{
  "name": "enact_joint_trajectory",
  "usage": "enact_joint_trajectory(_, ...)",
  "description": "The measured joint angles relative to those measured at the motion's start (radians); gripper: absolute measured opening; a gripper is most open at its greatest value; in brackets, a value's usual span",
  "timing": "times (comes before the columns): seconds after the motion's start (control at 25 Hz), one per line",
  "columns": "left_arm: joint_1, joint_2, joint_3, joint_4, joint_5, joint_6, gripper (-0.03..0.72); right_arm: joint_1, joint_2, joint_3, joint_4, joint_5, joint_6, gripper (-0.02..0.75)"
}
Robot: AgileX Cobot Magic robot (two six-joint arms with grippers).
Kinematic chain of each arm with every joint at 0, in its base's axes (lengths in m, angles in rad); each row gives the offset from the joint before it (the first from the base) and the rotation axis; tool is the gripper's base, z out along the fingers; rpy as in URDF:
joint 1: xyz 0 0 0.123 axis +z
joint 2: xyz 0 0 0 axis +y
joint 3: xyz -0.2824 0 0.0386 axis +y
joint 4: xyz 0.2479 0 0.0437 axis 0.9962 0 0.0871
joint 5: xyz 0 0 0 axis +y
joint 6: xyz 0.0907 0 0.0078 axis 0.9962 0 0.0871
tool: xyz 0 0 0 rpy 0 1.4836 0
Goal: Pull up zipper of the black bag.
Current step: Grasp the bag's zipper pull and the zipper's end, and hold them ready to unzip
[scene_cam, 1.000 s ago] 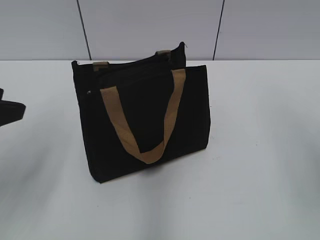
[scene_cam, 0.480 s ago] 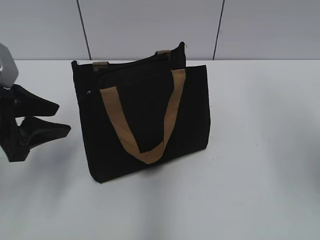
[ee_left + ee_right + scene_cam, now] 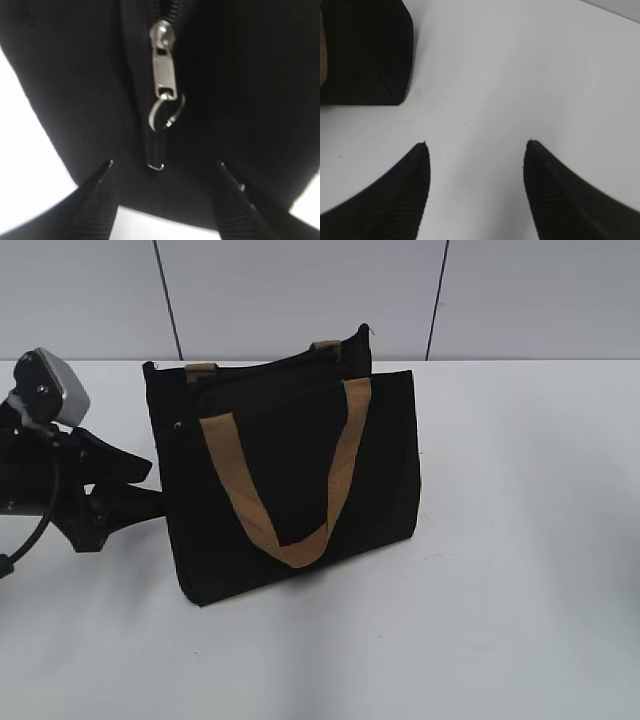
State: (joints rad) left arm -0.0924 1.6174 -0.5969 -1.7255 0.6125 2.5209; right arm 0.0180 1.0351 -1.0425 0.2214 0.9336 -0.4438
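Left wrist view: left gripper (image 3: 162,167) spread, seemingly just short of zipper (image 3: 164,75); right gripper (image 3: 476,145) spread, empty.

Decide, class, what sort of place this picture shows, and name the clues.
Probably a robot lab test bench: a bare white table, plain grey wall panels behind it, and one black bag with the left gripper open at its zipper.

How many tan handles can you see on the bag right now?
2. One tan handle hangs in a loop down the front face of the black bag. Of the rear handle, only two short ends show at the top edge; the rest is hidden behind the bag.
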Motion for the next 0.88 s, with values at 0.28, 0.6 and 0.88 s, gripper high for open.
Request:
enact_joint_trajectory(0.28,0.000,0.093,-0.059,-0.006,0.030,0.004,0.445,0.000,0.000,0.000,0.001,0.000,0.000,0.463)
enact_joint_trajectory(0.6,-0.002,0.152,-0.095,-0.008,0.061,0.011,0.442,0.000,0.000,0.000,0.002,0.000,0.000,0.463)
enact_joint_trajectory(0.88,-0.065,0.196,-0.098,-0.011,0.030,0.047,0.438,0.000,0.000,0.000,0.004,0.000,0.000,0.463)
